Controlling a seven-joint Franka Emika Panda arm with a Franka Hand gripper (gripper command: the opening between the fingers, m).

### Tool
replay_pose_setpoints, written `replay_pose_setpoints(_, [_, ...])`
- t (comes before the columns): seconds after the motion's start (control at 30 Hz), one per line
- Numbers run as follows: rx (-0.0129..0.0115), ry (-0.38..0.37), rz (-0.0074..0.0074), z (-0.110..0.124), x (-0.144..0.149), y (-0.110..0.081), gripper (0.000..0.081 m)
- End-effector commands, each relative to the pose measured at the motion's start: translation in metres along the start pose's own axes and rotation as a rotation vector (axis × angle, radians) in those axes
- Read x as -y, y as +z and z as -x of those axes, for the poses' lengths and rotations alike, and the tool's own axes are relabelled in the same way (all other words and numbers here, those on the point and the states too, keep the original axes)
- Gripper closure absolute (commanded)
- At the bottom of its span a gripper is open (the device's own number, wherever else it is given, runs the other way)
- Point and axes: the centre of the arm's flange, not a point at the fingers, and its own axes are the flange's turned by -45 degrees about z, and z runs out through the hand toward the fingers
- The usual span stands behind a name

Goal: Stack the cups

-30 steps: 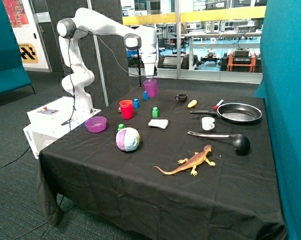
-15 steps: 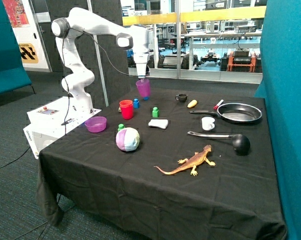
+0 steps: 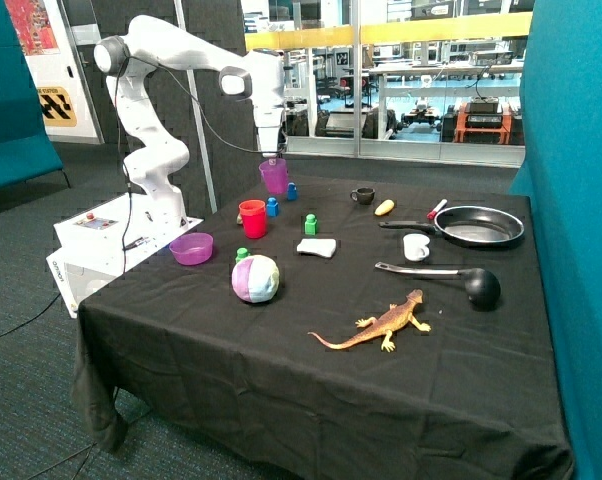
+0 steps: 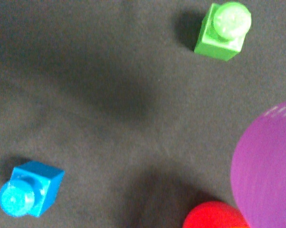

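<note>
Arm has swung the purple cup point(image 3: 274, 176) away from the black mug point(image 3: 362, 196) side, toward the red cup point(image 3: 252, 218). Gripper point(image 3: 272, 157) pinches the purple cup by its rim, held clear of the black table point(image 3: 311, 380), above and just behind the red cup, near two blue blocks point(image 3: 272, 207). Third, magenta cup not visible. Next, by my read: centre it over the red cup's mouth, keep it upright, lower straight, release only once it's seated. Off-centre risks tipping the red cup

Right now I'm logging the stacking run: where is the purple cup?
In the outside view the purple cup hangs off the table in the gripper, above the red cup and the blue blocks at the table's far side.
</note>
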Motion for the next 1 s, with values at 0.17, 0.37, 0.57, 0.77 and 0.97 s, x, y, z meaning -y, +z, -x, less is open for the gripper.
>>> replay_pose_setpoints(0.17, [-0.0012,-0.006,0.0009,0.021,0.003,0.0,0.0808])
replay_pose_setpoints(0.37, [-0.0012,0.005,0.0009,0.024,0.006,0.001,0.0808])
replay_pose_setpoints(0.57, [-0.0012,0.01,0.0009,0.033,0.008,0.005,0.0808])
replay_pose_setpoints(0.77, [-0.0012,0.022,0.0009,0.048,0.009,0.012,0.0808])
replay_pose_setpoints(0.97, [-0.0012,0.036,0.0009,0.061,0.006,0.017,0.0808])
